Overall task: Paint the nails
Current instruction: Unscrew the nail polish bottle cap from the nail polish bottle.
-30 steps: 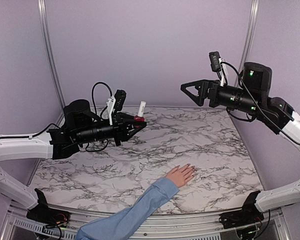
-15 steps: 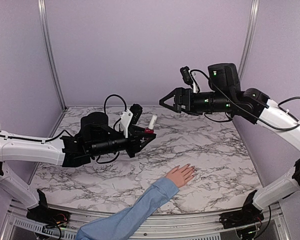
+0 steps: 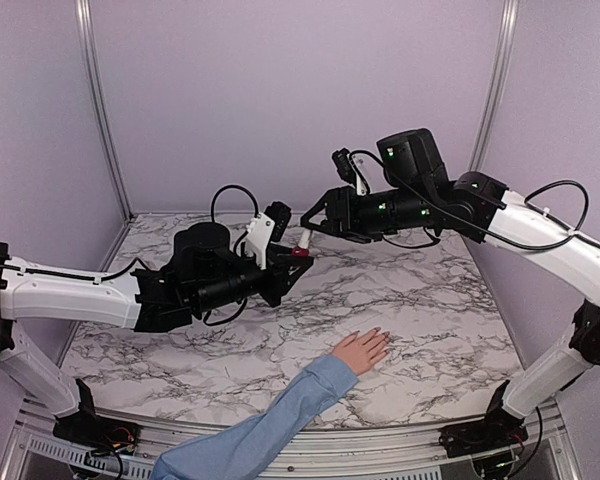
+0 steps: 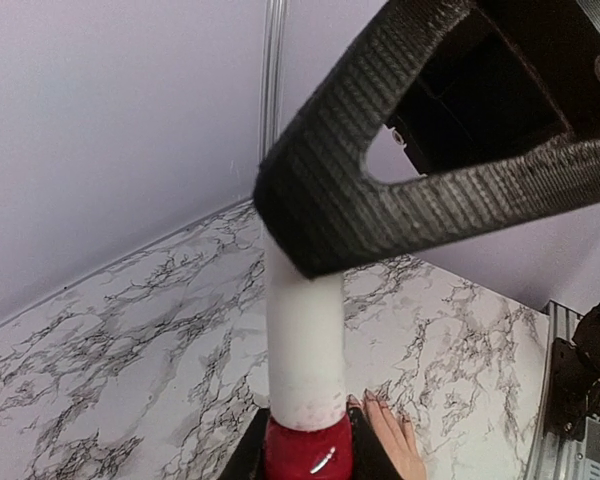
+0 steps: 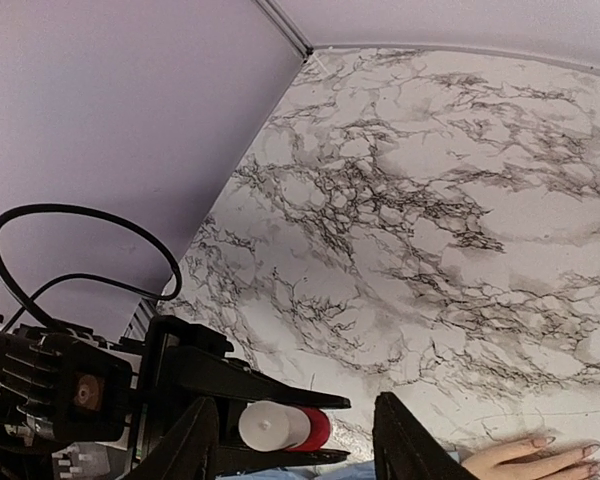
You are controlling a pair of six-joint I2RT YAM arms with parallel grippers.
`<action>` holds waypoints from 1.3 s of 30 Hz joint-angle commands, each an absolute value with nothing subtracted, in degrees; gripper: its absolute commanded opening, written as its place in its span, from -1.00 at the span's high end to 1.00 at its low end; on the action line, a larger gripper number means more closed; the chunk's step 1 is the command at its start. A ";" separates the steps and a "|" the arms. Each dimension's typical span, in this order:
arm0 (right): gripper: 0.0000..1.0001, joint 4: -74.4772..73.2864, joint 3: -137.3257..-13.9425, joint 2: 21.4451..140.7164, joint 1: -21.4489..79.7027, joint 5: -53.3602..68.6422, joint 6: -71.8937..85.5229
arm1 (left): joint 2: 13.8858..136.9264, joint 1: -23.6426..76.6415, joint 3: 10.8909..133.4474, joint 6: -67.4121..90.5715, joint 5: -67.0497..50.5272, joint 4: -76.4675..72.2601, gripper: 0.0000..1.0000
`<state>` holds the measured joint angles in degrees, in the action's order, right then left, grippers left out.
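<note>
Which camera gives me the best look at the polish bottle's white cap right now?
Left wrist: the white cap stands large and side-on, with only its top hidden. Right wrist shows it end-on, small and low in the frame. Top external shows just a tiny sliver.

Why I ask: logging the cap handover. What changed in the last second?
The right hand swung left and now straddles the white cap, jaws open. The left hand, shut on the red bottle, carried it rightward. The person's hand stayed flat on the table.
</note>
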<state>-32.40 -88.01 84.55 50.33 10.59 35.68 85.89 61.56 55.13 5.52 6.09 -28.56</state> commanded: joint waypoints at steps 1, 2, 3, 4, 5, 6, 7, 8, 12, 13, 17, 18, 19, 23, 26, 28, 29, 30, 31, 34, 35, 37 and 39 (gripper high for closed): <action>0.01 -31.15 -88.51 84.66 50.73 12.04 37.01 | 86.97 61.94 57.62 4.22 8.71 -29.35 1.00; 0.08 -31.05 -88.51 84.78 50.77 12.26 37.00 | 87.16 61.96 57.72 4.30 8.97 -29.33 1.00; 0.15 -30.87 -88.44 84.89 50.80 12.63 37.00 | 87.26 61.96 57.82 4.34 8.99 -29.31 1.00; 0.22 -30.55 -88.30 84.90 50.77 12.92 37.12 | 87.35 61.96 57.87 4.46 8.99 -29.35 1.00; 0.26 -30.33 -88.11 84.98 50.73 13.06 37.25 | 87.36 61.96 57.91 4.51 9.13 -29.34 1.00; 0.29 -30.22 -88.07 85.06 50.79 13.23 37.35 | 87.36 61.96 58.00 4.62 9.26 -29.35 1.00; 0.32 -30.15 -88.07 85.15 50.80 13.41 37.28 | 87.35 61.96 58.08 4.72 9.38 -29.33 1.00; 0.36 -29.92 -88.07 85.24 50.72 13.71 37.22 | 87.32 61.96 58.17 4.93 9.59 -29.26 1.00; 0.55 -29.30 -88.11 85.66 50.79 14.60 36.89 | 87.21 61.96 58.12 5.35 9.18 -29.20 1.00; 0.62 -29.26 -88.20 85.83 50.76 14.85 36.77 | 87.12 61.96 58.03 5.43 8.88 -29.24 1.00; 0.75 -29.26 -88.74 86.30 50.80 15.71 35.94 | 86.84 61.96 58.07 5.62 7.73 -29.24 1.00; 0.77 -29.29 -88.84 86.24 50.80 15.73 35.76 | 86.85 61.96 58.14 5.62 7.62 -29.26 1.00; 0.79 -29.35 -88.86 86.22 50.76 15.73 35.67 | 86.86 61.96 58.22 5.62 7.51 -29.21 1.00; 0.67 -29.73 -88.86 85.96 50.77 15.18 35.41 | 86.81 61.96 58.36 5.45 7.29 -29.17 1.00; 0.45 -29.62 -88.93 86.11 50.77 14.95 35.57 | 86.93 61.96 58.57 5.36 7.27 -29.08 1.00; 0.48 -29.43 -88.90 86.41 50.80 14.92 35.77 | 87.25 62.03 58.86 5.41 7.00 -29.05 1.00; 0.49 -29.37 -88.93 86.54 50.80 14.94 35.85 | 87.38 62.05 59.00 5.51 6.82 -29.02 1.00; 0.51 -29.31 -88.94 86.65 50.77 14.94 35.86 | 87.52 62.11 59.06 5.52 6.85 -28.96 1.00; 0.53 -29.34 -88.95 86.61 50.77 14.88 35.86 | 87.57 62.20 59.14 5.54 6.82 -29.00 1.00; 0.65 -29.22 -88.66 86.10 50.80 14.51 35.71 | 87.71 62.31 59.16 5.71 6.84 -28.98 1.00; 0.69 -29.04 -88.56 85.99 50.79 14.50 35.65 | 87.64 62.30 59.22 5.71 6.73 -28.92 1.00; 0.77 -28.98 -88.51 85.81 50.80 14.68 35.05 | 87.62 62.31 59.24 5.84 6.23 -28.98 1.00; 0.82 -28.76 -88.51 85.63 50.76 15.28 33.90 | 87.33 62.31 59.30 5.92 5.18 -29.09 1.00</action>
<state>-31.20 -87.81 85.97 50.17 12.78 34.48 87.00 61.60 56.53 6.37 8.01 -27.83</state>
